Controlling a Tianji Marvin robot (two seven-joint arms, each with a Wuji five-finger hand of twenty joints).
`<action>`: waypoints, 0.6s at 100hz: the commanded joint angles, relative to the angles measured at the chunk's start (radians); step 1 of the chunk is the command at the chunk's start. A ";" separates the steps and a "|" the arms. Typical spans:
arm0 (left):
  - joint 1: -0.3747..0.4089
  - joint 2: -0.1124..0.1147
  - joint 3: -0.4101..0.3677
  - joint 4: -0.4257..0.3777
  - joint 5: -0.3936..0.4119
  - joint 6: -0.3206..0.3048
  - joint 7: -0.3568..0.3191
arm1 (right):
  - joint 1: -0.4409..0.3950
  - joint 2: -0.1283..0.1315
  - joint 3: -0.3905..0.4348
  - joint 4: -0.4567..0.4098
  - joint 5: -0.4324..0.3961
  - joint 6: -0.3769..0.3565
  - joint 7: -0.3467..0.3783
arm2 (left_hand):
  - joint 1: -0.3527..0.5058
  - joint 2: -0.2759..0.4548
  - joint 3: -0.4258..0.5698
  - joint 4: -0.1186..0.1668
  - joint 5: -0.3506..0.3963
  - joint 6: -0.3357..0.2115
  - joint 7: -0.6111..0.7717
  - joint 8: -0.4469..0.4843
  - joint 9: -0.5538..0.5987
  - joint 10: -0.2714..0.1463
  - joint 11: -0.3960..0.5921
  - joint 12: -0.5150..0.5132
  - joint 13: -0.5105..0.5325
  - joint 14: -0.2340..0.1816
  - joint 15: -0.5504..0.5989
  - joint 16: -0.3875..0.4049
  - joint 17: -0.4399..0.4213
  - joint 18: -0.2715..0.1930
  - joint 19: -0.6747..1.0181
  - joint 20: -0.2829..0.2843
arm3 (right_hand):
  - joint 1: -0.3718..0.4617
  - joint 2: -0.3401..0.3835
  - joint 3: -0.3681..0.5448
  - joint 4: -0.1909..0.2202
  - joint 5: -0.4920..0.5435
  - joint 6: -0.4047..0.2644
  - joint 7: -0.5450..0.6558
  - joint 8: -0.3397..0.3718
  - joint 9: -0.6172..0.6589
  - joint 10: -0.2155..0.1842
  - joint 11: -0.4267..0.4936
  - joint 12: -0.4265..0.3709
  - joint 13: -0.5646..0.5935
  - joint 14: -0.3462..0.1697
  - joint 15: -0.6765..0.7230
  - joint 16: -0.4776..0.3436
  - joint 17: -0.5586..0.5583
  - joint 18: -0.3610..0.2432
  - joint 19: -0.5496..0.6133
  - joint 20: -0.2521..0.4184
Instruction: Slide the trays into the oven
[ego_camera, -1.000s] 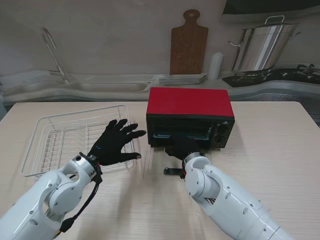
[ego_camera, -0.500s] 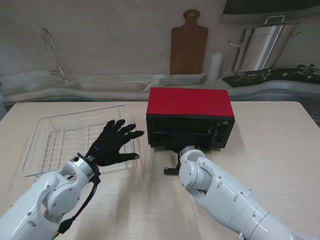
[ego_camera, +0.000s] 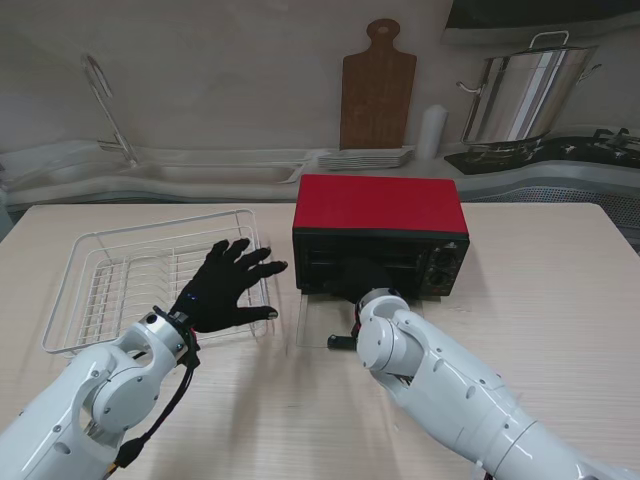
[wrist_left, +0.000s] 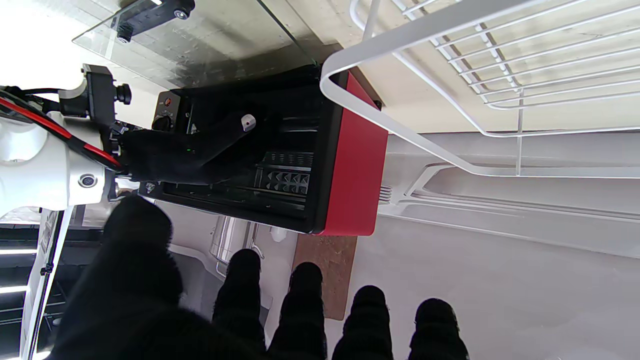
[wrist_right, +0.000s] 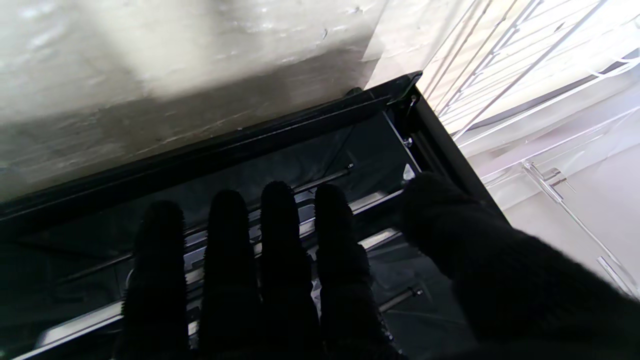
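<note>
The red oven (ego_camera: 378, 205) stands mid-table with its glass door (ego_camera: 315, 325) folded flat toward me. My right hand (ego_camera: 360, 277) reaches into the oven mouth, mostly hidden behind its own wrist. In the right wrist view the right hand (wrist_right: 280, 280) lies flat with fingers straight, over the metal edge of a tray (wrist_right: 372, 201) inside the dark cavity. The left wrist view shows the oven (wrist_left: 352, 165), the right hand (wrist_left: 190, 150) inside it, and a patterned tray (wrist_left: 285, 177) deeper in. My left hand (ego_camera: 222, 285) hovers open, fingers spread, over the right edge of the wire dish rack (ego_camera: 110, 270).
The door's black handle (ego_camera: 343, 342) sticks out beside my right forearm. Along the back counter are a faucet (ego_camera: 105, 100) and sink, a wooden cutting board (ego_camera: 378, 90), stacked plates (ego_camera: 365, 157) and a steel pot (ego_camera: 520, 95).
My right hand has pushed farther into the oven, its forearm following toward the opening. The left hand has barely moved and stays spread.
</note>
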 joint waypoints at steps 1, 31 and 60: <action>0.008 -0.003 -0.003 -0.013 0.000 -0.002 -0.012 | -0.023 0.006 0.009 -0.032 0.001 -0.005 0.029 | 0.004 0.044 -0.027 0.039 -0.009 0.016 -0.009 0.010 -0.037 -0.008 -0.010 -0.009 -0.029 -0.022 -0.016 -0.011 -0.009 -0.020 -0.050 -0.016 | -0.062 0.007 -0.037 0.049 -0.024 -0.020 0.018 0.014 -0.033 -0.024 -0.006 0.016 -0.024 -0.015 0.014 0.012 -0.003 -0.020 -0.006 0.015; 0.014 -0.005 -0.005 -0.016 -0.008 0.001 -0.007 | -0.139 0.053 0.078 -0.155 -0.056 -0.056 0.065 | 0.005 0.044 -0.028 0.039 -0.009 0.016 -0.009 0.011 -0.036 -0.007 -0.009 -0.009 -0.029 -0.024 -0.014 -0.011 -0.009 -0.020 -0.049 -0.016 | -0.061 0.016 -0.046 0.049 -0.025 -0.018 0.009 0.015 -0.030 -0.022 -0.008 0.015 -0.024 -0.007 0.019 0.015 -0.004 -0.019 -0.002 0.018; 0.021 -0.006 -0.010 -0.019 -0.026 0.002 -0.016 | -0.339 0.108 0.204 -0.326 -0.156 -0.186 0.097 | 0.005 0.044 -0.027 0.039 -0.009 0.014 -0.009 0.011 -0.036 -0.007 -0.010 -0.009 -0.029 -0.023 -0.014 -0.011 -0.009 -0.020 -0.047 -0.014 | -0.055 0.028 -0.056 0.049 -0.026 -0.018 0.001 0.016 -0.029 -0.019 -0.011 0.013 -0.026 -0.007 0.020 0.015 -0.003 -0.018 0.000 0.020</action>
